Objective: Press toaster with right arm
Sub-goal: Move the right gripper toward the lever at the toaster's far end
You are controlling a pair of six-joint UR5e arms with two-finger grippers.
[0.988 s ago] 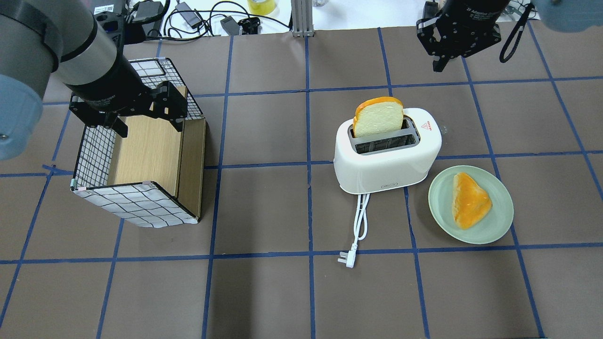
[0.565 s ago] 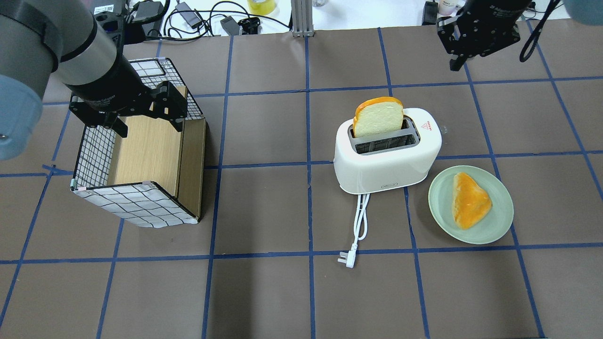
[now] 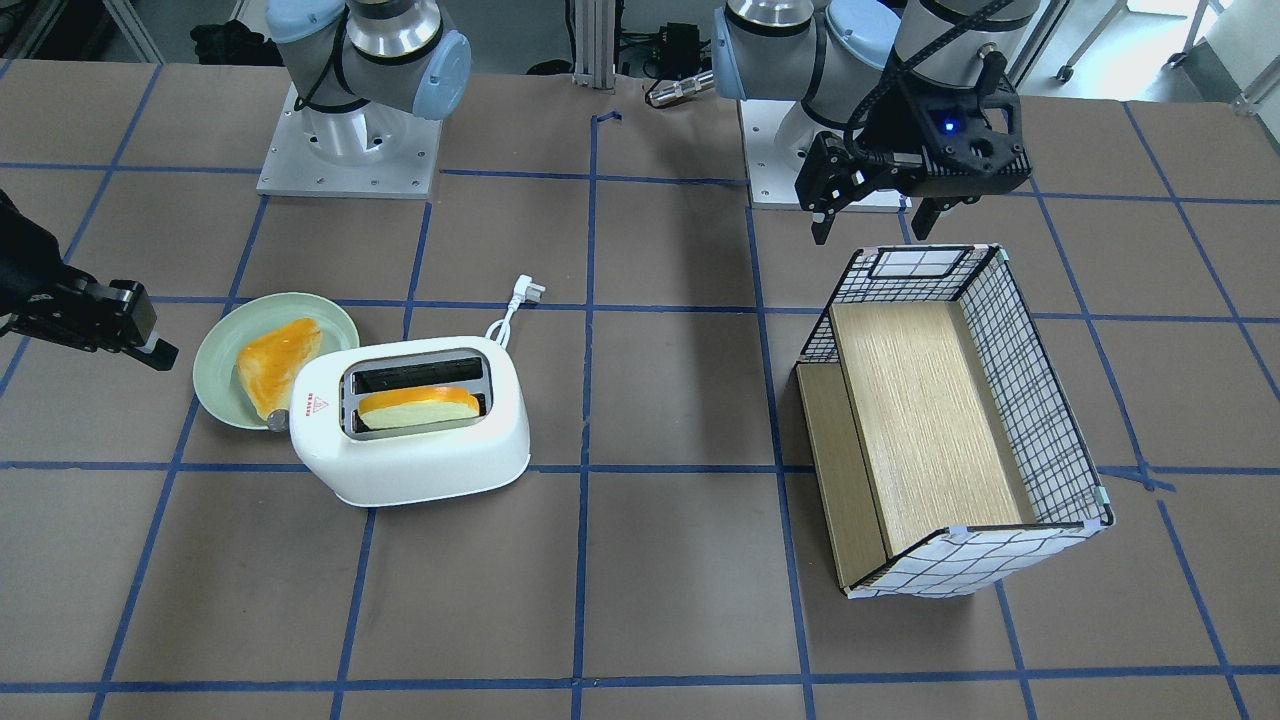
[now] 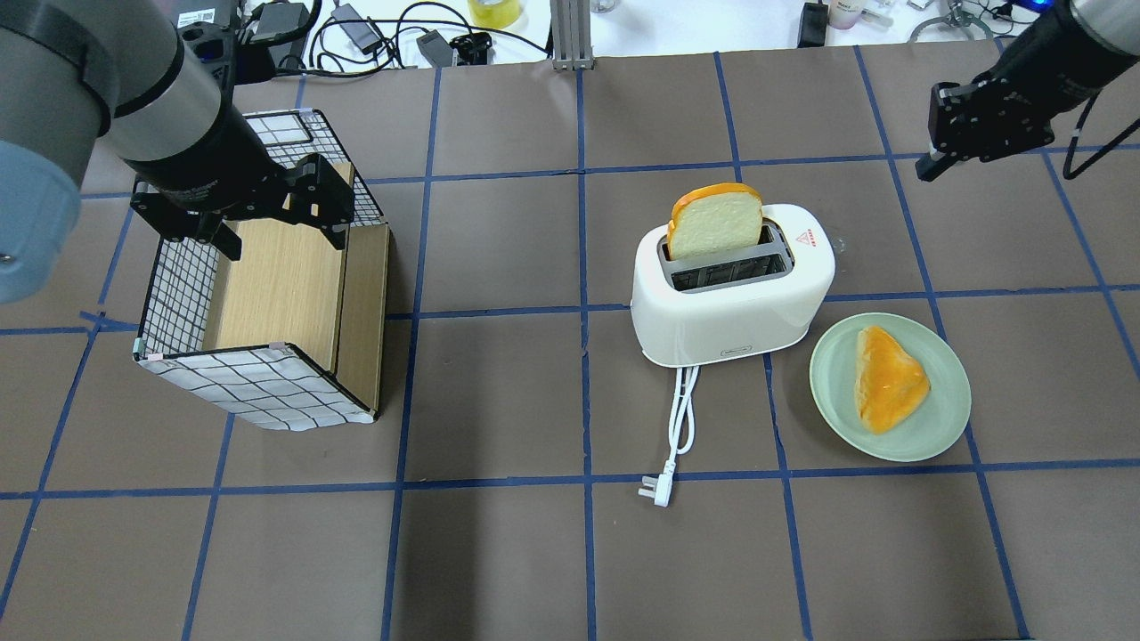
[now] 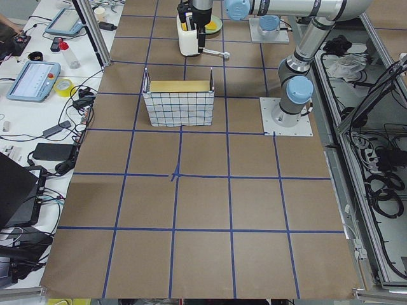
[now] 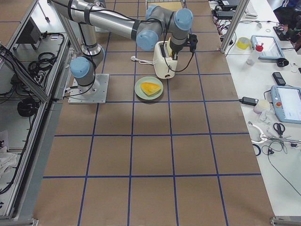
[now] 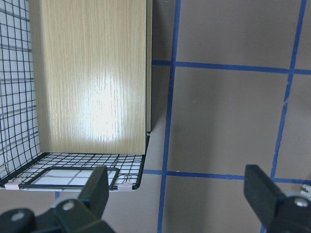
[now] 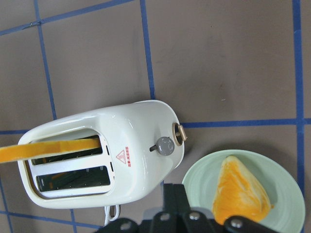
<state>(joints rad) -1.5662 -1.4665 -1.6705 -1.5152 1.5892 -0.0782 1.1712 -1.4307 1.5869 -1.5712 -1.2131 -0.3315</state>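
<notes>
Now the bulky black right gripper [image 4: 932,164], fingers together, has swung out to the upper right, well apart from the white rounded plastic toaster [image 4: 730,310]; no press yet.

Right arm [image 3: 40,280] cropped by front view's left edge; toaster [image 5: 186,44] partly behind the left arm in left view.
</notes>
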